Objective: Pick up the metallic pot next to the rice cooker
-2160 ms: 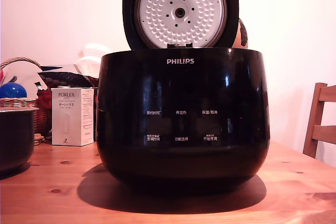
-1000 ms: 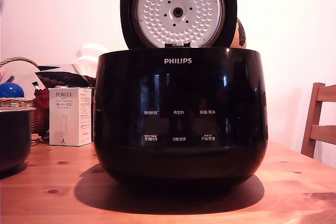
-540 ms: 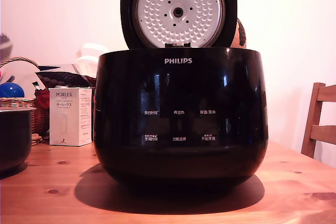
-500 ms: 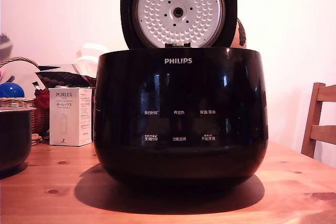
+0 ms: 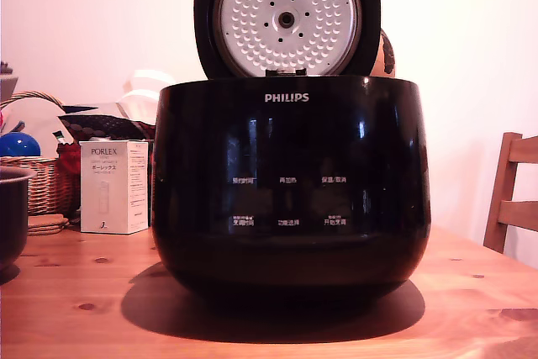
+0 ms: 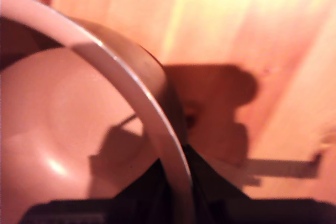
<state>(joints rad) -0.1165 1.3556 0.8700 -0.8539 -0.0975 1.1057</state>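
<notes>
Dark metallic pot (image 6: 68,129) (pale rim) straddled by gripper (image 6: 176,192) fingers.

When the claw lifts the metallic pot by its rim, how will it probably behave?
The metallic pot looks stiff, with a thin hard rim that should not bend. Its inside is smooth and glossy, so it may slip. The claw straddles the rim at a single spot, so the pot would probably tilt when lifted.
</notes>
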